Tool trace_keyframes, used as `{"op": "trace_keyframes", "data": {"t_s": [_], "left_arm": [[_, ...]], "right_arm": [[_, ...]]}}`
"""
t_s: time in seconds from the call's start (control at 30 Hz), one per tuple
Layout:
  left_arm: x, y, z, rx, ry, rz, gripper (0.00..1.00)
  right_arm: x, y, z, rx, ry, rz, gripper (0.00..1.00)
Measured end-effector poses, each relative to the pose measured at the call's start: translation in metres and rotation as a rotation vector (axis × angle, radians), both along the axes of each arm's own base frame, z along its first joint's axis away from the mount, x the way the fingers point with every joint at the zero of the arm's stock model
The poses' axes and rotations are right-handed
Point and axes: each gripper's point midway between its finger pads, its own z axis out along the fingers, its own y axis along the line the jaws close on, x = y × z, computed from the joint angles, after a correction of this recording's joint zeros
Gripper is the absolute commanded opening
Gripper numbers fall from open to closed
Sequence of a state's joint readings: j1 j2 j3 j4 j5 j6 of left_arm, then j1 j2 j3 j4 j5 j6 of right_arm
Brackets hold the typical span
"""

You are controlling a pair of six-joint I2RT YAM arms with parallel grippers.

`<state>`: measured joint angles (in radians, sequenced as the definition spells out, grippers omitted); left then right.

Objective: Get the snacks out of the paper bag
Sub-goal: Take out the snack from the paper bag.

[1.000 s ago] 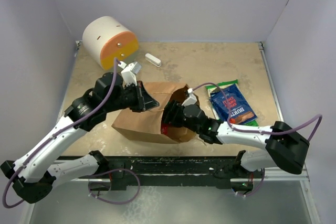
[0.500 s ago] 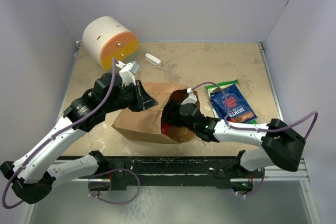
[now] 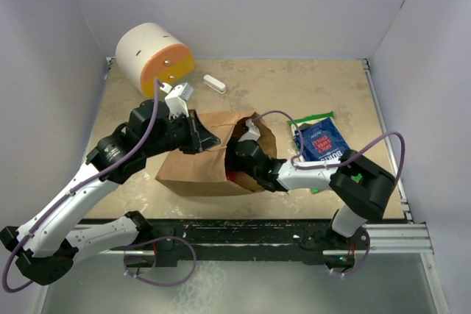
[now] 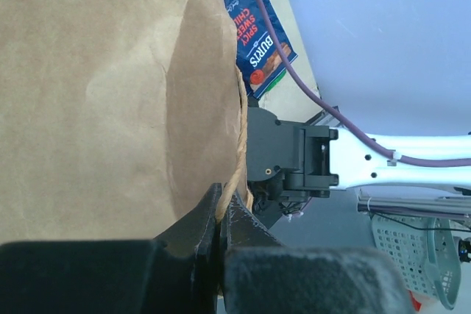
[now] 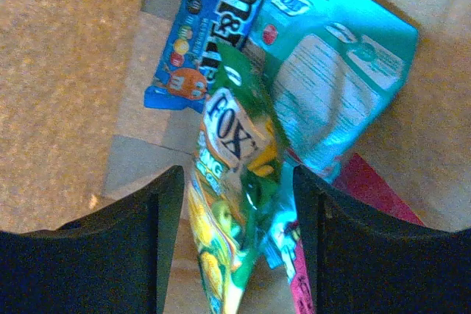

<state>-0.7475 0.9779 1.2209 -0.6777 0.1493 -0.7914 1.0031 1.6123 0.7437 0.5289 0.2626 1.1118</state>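
Paper bag [image 3: 193, 170] lies on its side on the counter [image 3: 294, 93]. Inside it lie a green packet [image 5: 232, 204], a blue packet [image 5: 213, 27] and a teal packet [image 5: 331, 79]. Within the bag the right fingers [image 5: 158, 233] stand wide apart, either side of the green packet. The left fingers [image 4: 202, 218] are pinched on the bag's twine handle [image 4: 240, 145].

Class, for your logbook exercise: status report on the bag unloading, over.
Left gripper shut on paper bag handle. Right gripper open inside bag, straddling green packet. Blue packet, teal packet behind it.
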Motion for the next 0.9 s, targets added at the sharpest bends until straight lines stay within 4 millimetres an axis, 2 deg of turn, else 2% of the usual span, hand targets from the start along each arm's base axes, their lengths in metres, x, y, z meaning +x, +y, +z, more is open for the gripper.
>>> {"op": "trace_keyframes", "data": {"t_s": [0.17, 0.2, 0.27, 0.43, 0.57, 0.7, 0.9], "left_arm": [[0.003, 0.002, 0.002, 0.002, -0.002, 0.024, 0.00], [0.003, 0.004, 0.002, 0.005, 0.001, 0.033, 0.00], [0.004, 0.006, 0.003, 0.006, 0.004, 0.049, 0.00], [0.006, 0.020, 0.007, 0.018, 0.008, 0.125, 0.00], [0.010, 0.039, 0.020, 0.042, -0.006, 0.220, 0.00], [0.017, 0.056, 0.036, 0.071, -0.048, 0.306, 0.00], [0.033, 0.072, 0.049, 0.130, -0.096, 0.404, 0.00]], "right_arm": [[0.008, 0.018, 0.008, 0.028, -0.031, 0.026, 0.31], [0.010, 0.021, 0.010, 0.028, -0.036, 0.030, 0.23], [0.012, 0.026, 0.015, 0.036, -0.050, 0.041, 0.00], [0.017, 0.032, 0.024, 0.032, -0.063, 0.060, 0.00], [0.019, 0.032, 0.039, -0.004, -0.071, 0.089, 0.00], [0.023, 0.020, 0.078, -0.030, -0.107, 0.092, 0.00], [0.029, -0.014, 0.147, -0.065, -0.186, 0.077, 0.00]]}}
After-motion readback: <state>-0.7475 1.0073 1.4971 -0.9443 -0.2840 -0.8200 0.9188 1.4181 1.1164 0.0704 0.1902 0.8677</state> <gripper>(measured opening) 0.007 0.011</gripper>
